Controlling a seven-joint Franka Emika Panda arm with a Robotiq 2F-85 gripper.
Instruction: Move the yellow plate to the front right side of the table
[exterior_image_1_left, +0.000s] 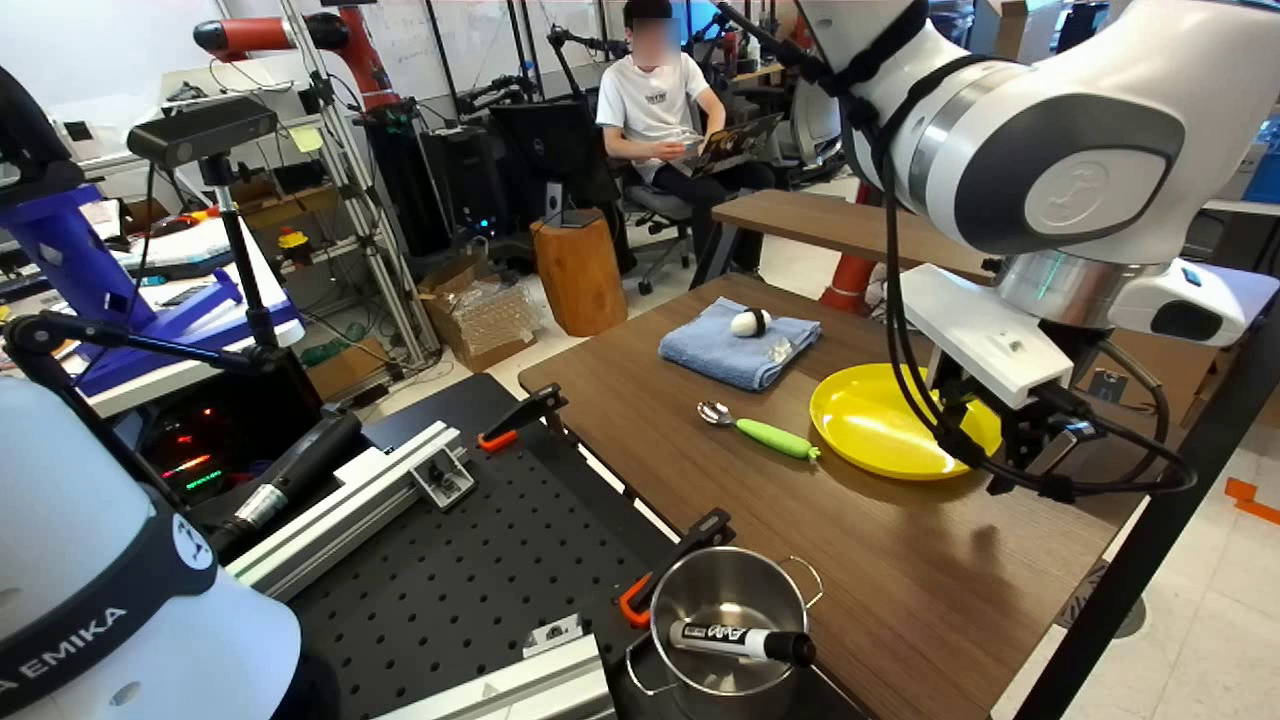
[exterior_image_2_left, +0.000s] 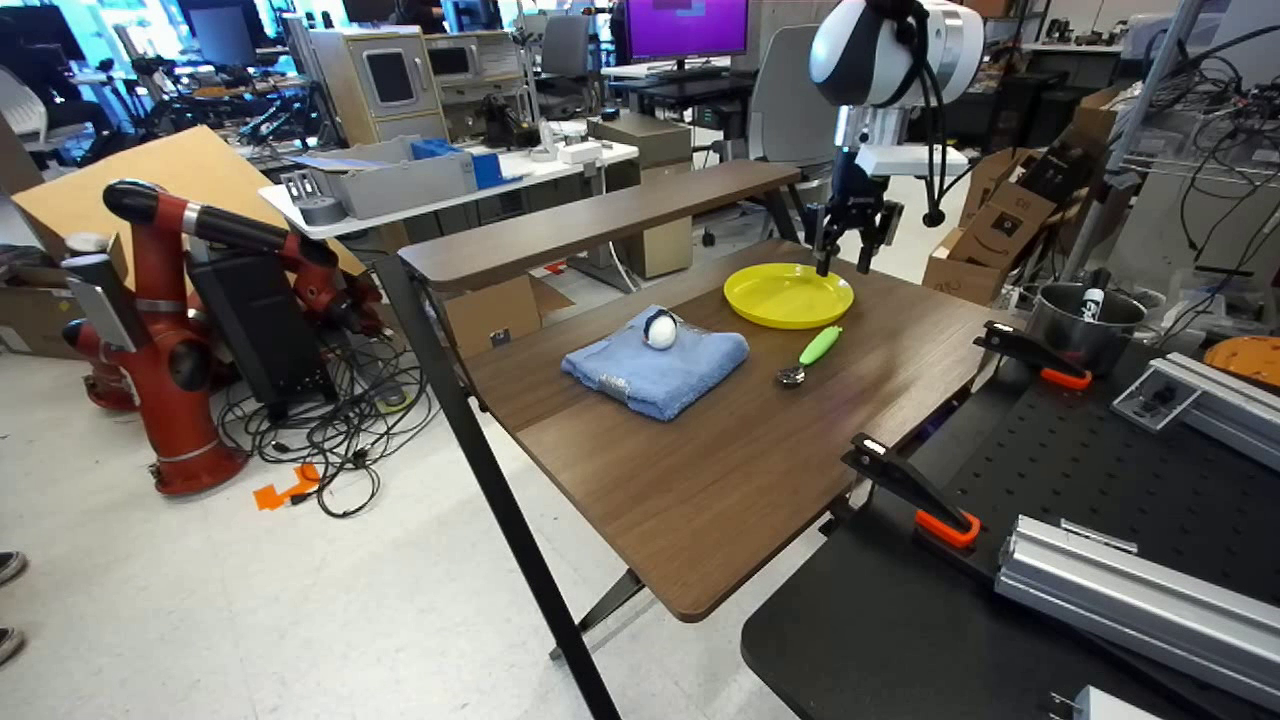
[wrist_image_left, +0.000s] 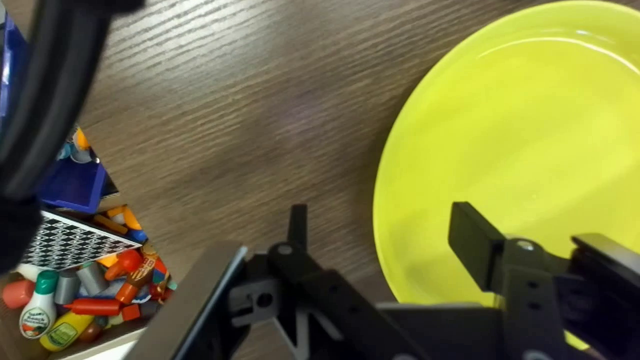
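Table: rectangular, dark brown wood-grain top, rounded corners. A black perforated surface lies along 1 long edge, where 2 clamps are fitted. A raised shelf runs along the opposite long edge.

Yellow plate: flat on the table, near the shelf-side edge, closer to the end backed by cardboard boxes. Gripper: at the plate's rim. Its 2 fingers stand apart, released; in the wrist view 1 is over the plate and 1 over the tabletop. Contact with the rim cannot be told.

Also on the table: 1 folded blue cloth towards the opposite end, bearing a white rounded object with a dark band; 1 green-handled spoon, handle end just beside the plate. A steel pot containing a tilted marker stands at the clamped edge.

Room: a person sits with a laptop. A red robot arm stands on the pale floor. A monitor shows purple. Small bottles lie past the table's edge in the wrist view.
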